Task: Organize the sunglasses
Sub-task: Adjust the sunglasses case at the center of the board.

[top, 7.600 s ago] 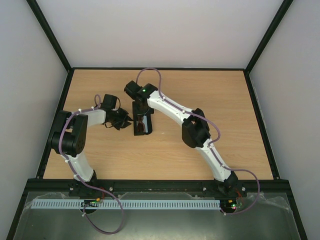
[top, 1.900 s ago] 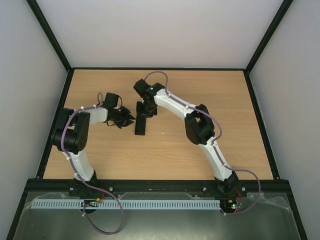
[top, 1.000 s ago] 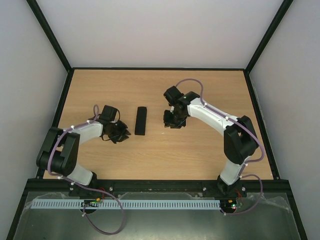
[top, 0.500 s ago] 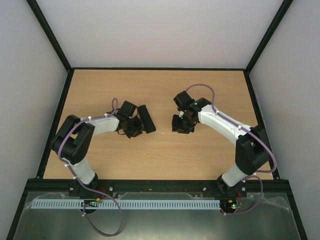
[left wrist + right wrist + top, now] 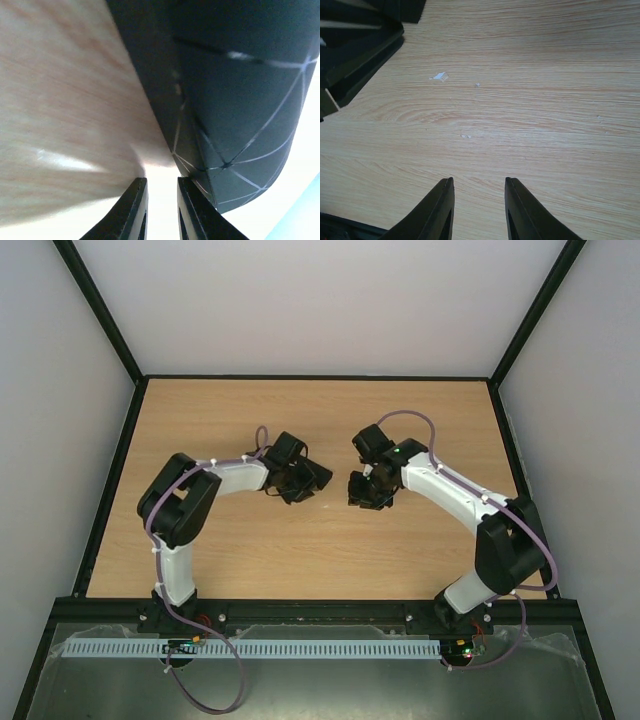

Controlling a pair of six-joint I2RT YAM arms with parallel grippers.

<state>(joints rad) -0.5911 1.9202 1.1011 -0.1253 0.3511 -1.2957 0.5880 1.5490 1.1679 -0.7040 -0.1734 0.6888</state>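
Wooden table is seen under 2 grippers. Left gripper is held narrowly apart, empty, just beside a case. Right gripper is parted, empty. Nowhere can the sunglasses be seen.

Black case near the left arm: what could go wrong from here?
1. The black case lies beside the left arm's narrowly open jaws, not between them; a push may slide or spin it.
2. The right arm's empty jaws hover close by; the two arms could collide.

blk case blurry, cropped @ edge
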